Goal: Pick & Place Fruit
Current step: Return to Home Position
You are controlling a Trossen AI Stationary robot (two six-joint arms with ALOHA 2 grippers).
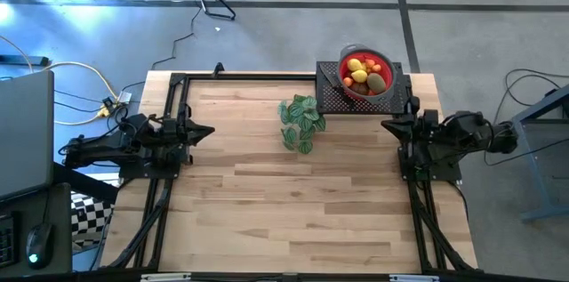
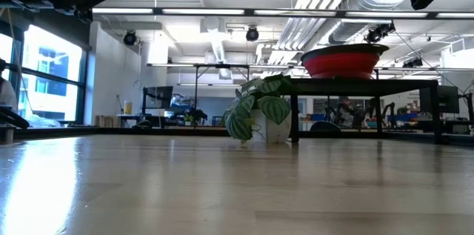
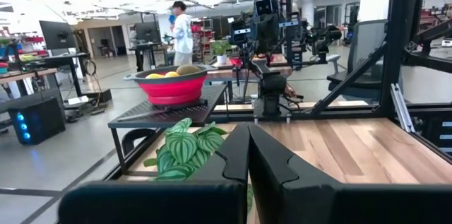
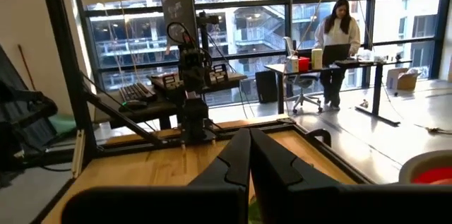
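Your one table [image 1: 293, 202] has two grippers: left gripper [image 1: 209, 131] at 9 o'clock, right gripper [image 1: 384, 124] at 3, both pinched closed and empty. One red bowl [image 1: 391, 73] sits at 1 o'clock, with one plant sprig [image 1: 300, 120] near it. The fruit [image 1: 366, 72] lies heaped inside the bowl, too overlapped to count.

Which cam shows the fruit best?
High view: it looks down into the red bowl, so the fruit shows plainly. Left wrist catches only tops above the rim; low and right wrist show just the bowl.
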